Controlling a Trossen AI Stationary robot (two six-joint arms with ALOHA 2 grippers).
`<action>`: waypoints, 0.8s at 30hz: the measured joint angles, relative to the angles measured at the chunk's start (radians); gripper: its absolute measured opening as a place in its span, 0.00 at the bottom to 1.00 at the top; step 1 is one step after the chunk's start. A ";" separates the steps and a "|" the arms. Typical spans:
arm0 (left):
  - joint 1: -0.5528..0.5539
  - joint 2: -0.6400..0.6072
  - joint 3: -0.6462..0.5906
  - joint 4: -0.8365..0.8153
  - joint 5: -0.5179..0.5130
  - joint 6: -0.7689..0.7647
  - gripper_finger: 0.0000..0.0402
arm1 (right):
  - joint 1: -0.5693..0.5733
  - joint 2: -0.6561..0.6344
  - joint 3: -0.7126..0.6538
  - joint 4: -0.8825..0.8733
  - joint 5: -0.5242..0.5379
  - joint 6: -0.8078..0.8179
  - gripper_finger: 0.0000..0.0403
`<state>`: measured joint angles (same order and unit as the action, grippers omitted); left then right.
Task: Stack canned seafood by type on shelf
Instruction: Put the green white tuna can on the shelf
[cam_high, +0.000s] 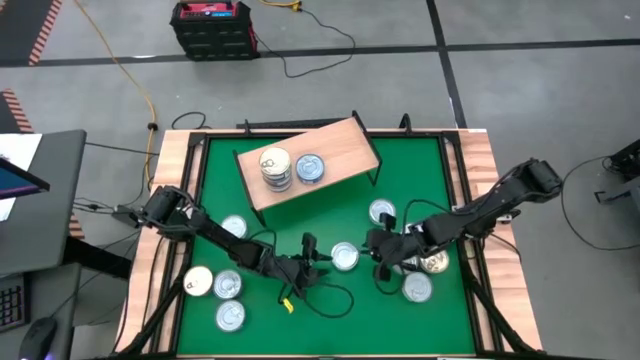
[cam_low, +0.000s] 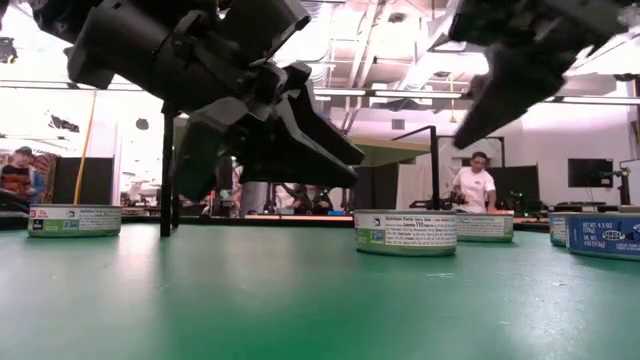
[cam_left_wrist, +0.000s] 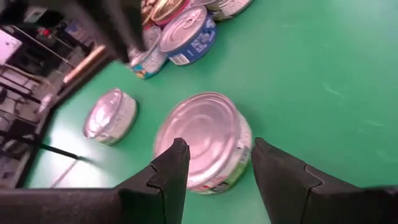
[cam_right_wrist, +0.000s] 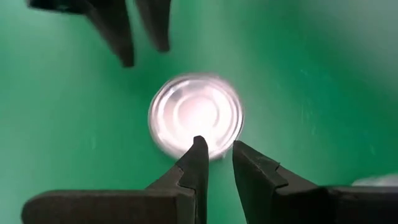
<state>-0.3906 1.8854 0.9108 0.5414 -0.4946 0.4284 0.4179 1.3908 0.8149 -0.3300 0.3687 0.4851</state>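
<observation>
So the green worktop (cam_high: 430, 160) has the little wooden shelf (cam_high: 335, 150) sitting toward the back, turned at a bit of an angle. A stack of cream-topped tins (cam_high: 275, 166) is on it and, just beside them, a single blue-labelled tin (cam_high: 310, 168). The rest of the canned seafood is loose on the worktop, a bunch front-left (cam_high: 222, 290) and a few on the right (cam_high: 417, 286).

Both arms reach into the middle around one silver can (cam_high: 344, 257). The left pincer (cam_high: 312, 262) is just beside it, fingers about halfway apart and gripping nothing, with the can lying just past the tips. The right pincer (cam_high: 382, 257) hovers on the other side, fingers only a narrow gap apart, also empty.
</observation>
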 joint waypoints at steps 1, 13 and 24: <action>0.008 0.000 0.000 0.004 0.008 0.006 0.41 | 0.014 -0.005 0.000 -0.020 -0.001 0.008 0.25; 0.047 0.081 0.072 -0.004 0.154 -0.028 0.41 | 0.067 -0.033 -0.117 0.086 0.049 -0.056 0.25; 0.001 0.223 0.265 -0.176 -0.104 0.152 0.35 | 0.070 -0.173 -0.114 0.033 0.047 -0.038 0.25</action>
<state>-0.3897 2.1089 1.1757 0.3651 -0.5983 0.5805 0.4880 1.2181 0.7013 -0.2966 0.4156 0.4474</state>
